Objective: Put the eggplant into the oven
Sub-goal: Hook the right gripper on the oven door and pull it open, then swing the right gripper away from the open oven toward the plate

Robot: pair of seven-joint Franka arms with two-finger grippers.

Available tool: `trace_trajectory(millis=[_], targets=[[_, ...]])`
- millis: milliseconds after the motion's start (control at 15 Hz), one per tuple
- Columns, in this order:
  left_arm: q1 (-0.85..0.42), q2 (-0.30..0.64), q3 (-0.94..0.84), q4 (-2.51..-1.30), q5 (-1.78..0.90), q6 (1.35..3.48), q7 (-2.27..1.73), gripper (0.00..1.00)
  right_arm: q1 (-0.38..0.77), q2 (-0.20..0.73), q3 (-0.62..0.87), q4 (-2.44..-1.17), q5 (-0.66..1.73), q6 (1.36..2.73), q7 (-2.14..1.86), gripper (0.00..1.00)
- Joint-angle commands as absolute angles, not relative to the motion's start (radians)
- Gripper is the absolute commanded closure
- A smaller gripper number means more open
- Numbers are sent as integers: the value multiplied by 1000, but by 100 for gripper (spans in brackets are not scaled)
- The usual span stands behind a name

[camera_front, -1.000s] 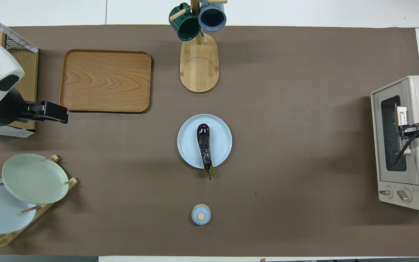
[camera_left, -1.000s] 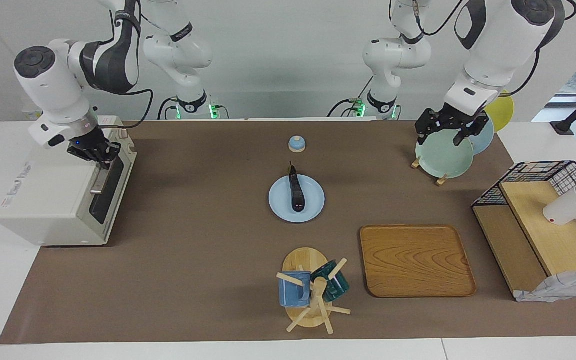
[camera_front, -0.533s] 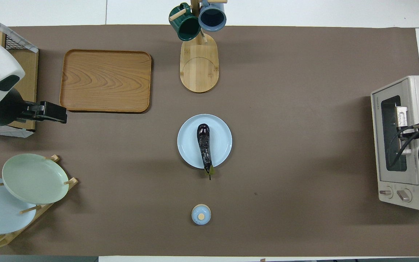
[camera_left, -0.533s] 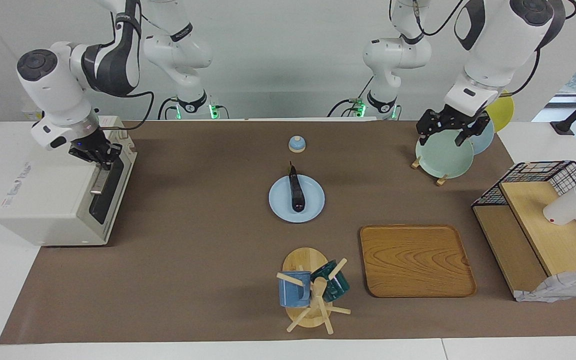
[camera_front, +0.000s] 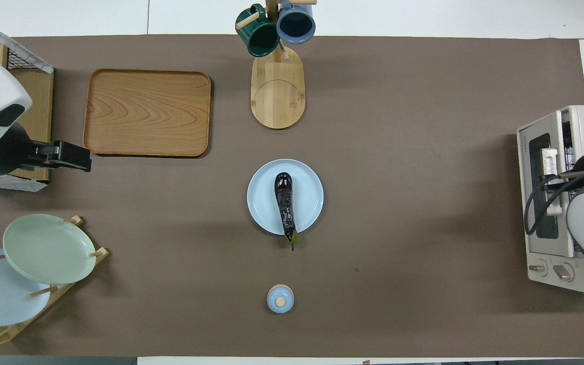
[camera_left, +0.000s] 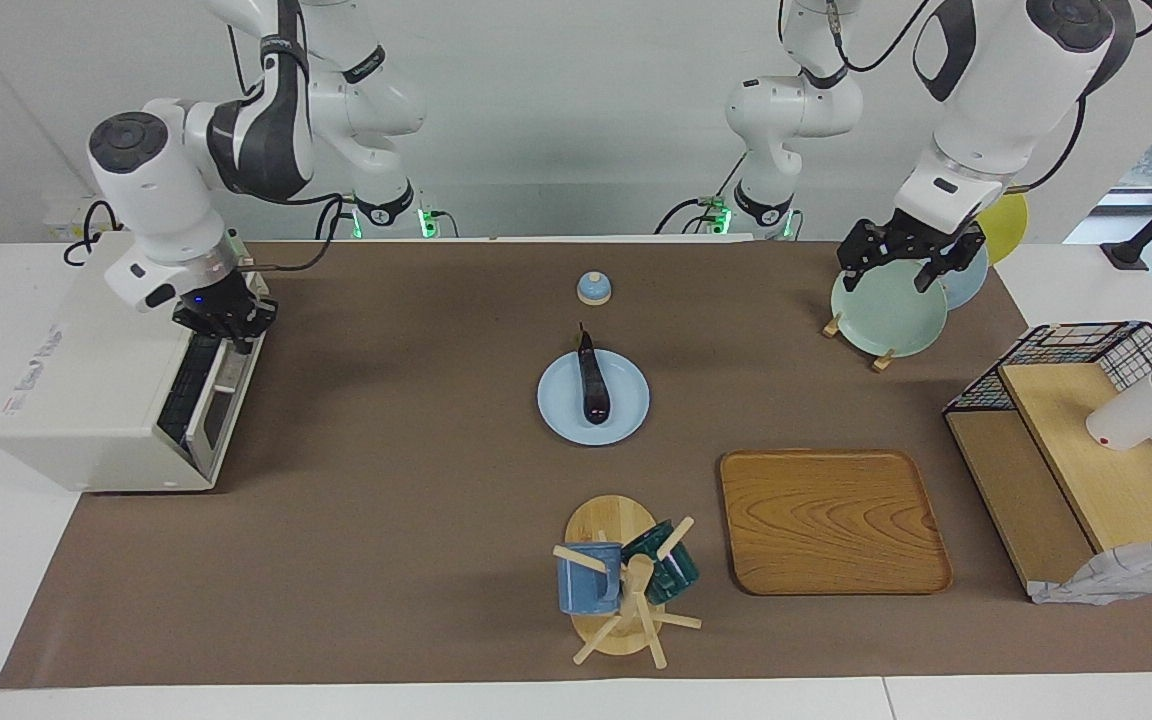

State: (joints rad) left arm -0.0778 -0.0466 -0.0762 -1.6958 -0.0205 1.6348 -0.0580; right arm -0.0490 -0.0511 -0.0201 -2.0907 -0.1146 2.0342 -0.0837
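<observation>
Right gripper (camera_left: 226,322) clamped on the handle (camera_left: 223,378) of the oven (camera_left: 96,400); door tipped partly open. Judgement: swing it down along the hinge arc, gently, so the oven doesn't slide. Left gripper (camera_left: 904,258) waits beside the wooden tray, fingers apart. Eggplant (camera_left: 592,385) lies on the blue plate (camera_left: 561,410) mid-table, well apart from the oven, stem toward the robots: slender, glossy, dark purple-black.
</observation>
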Motion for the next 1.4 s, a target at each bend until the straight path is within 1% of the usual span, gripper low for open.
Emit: trace_trajectory(millis=[0, 133, 267, 400, 600, 800, 1133, 1333], targets=[[-78, -48, -75, -1687, -2, 1628, -67, 0, -48, -6, -17, -2111, -106, 2115, -66, 100], [-71, -51, -74, -1692, -2, 1634, -66, 0, -45, 18, -17, -2126, -100, 2172, -66, 100], [-67, -51, -69, -1694, -2, 1635, -66, 0, -44, 46, -14, -2132, -98, 2201, -66, 100], [-69, -52, -71, -1694, -2, 1628, -66, 0, -43, 52, -11, -2169, -97, 2278, -66, 100], [-71, -52, -71, -1694, -2, 1629, -66, 0, -22, 64, -11, -2201, -95, 2342, -64, 100], [-69, -52, -71, -1694, -2, 1629, -66, 0, -21, 103, -9, -2204, -95, 2384, -64, 100], [-69, -52, -71, -1694, -2, 1629, -66, 0, -29, 161, -9, -2207, -95, 2410, -35, 100], [-71, -52, -71, -1694, -2, 1628, -66, 0, -15, 178, -9, -2206, -95, 2425, 17, 100]])
